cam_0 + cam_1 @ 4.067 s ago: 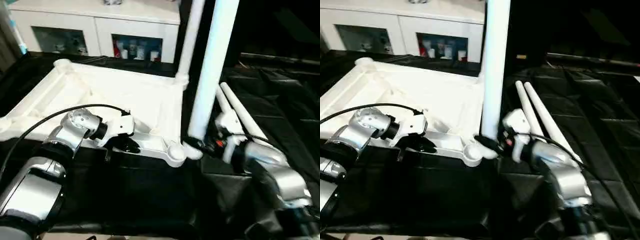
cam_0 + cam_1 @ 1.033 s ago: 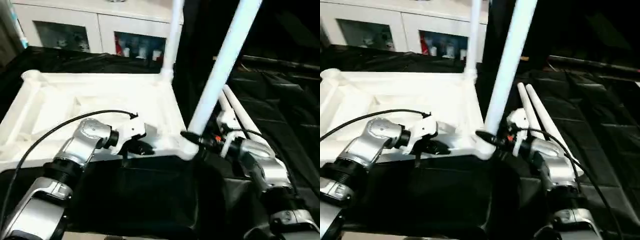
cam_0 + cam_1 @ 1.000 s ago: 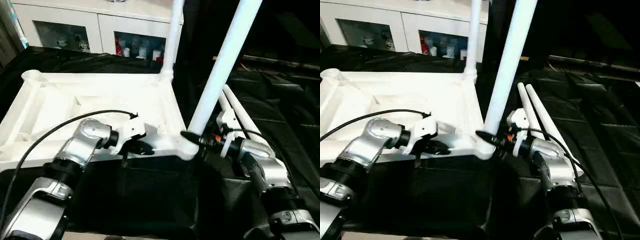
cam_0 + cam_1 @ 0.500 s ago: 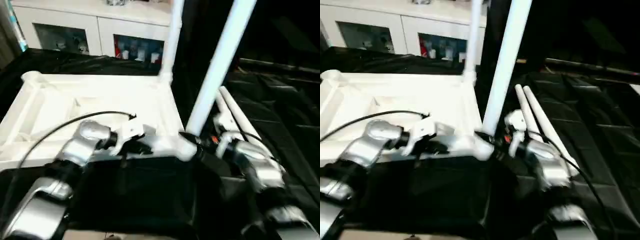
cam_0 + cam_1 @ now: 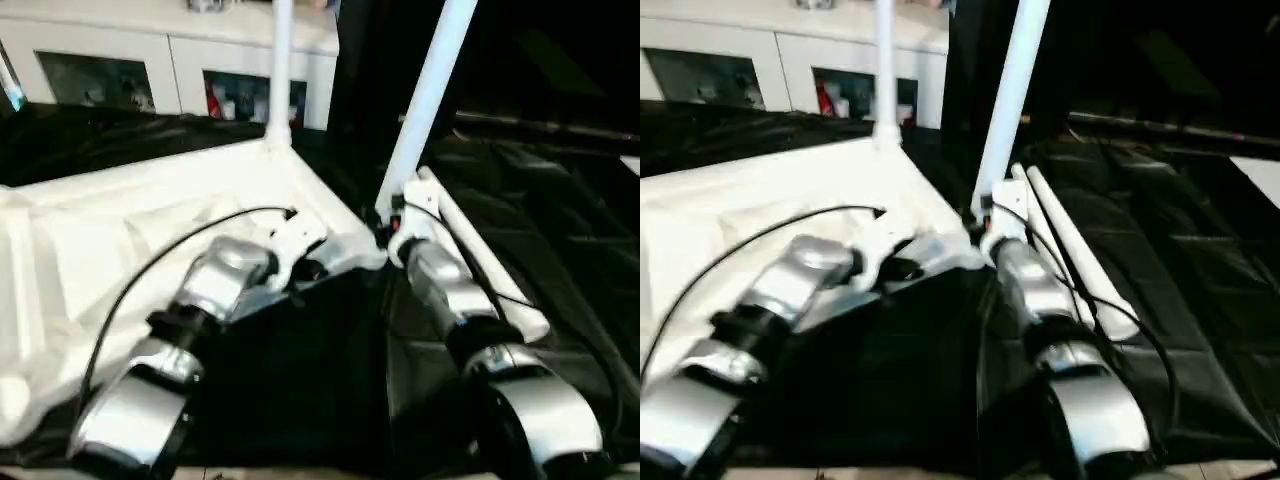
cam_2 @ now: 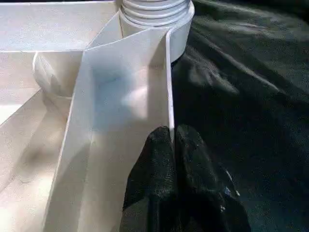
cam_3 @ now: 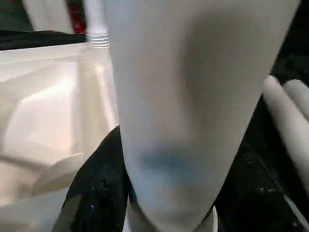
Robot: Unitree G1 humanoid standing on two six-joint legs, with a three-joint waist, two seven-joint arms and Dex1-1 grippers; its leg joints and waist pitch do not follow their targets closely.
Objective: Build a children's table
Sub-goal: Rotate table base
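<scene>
The white tabletop point(image 5: 110, 240) lies upside down on the black-covered bench point(image 5: 560, 230), its ribbed underside facing up, and it stretches away to the left of the left pincer point(image 6: 170, 145). That pincer sits at the tabletop's near edge, and in the left wrist view its two black fingers point(image 6: 157, 169) are pressed together on the thin upright rim wall, one finger on each face of the wall, so it is clamped on the tabletop. Just beyond the fingertips along that same wall stands a round corner socket point(image 6: 157, 12) with a ribbed collar.

Farther from the left pincer, at the tabletop's far corner, one leg point(image 5: 279, 70) stands upright in its socket, in front of the white glass-door cabinet point(image 5: 190, 80).

Right of the left pincer, at the near right corner of the tabletop, a second leg point(image 5: 428, 100) rises tilted, leaning to the right toward its top. The right pincer point(image 5: 393, 228) is at the base of this leg. In the right wrist view the leg is right against the pincer, with one black finger point(image 7: 99, 193) lying along its side; the grip is closed on it.

Right of the right pincer, two more legs point(image 5: 470, 250) lie side by side on the black cover, touching each other.
</scene>
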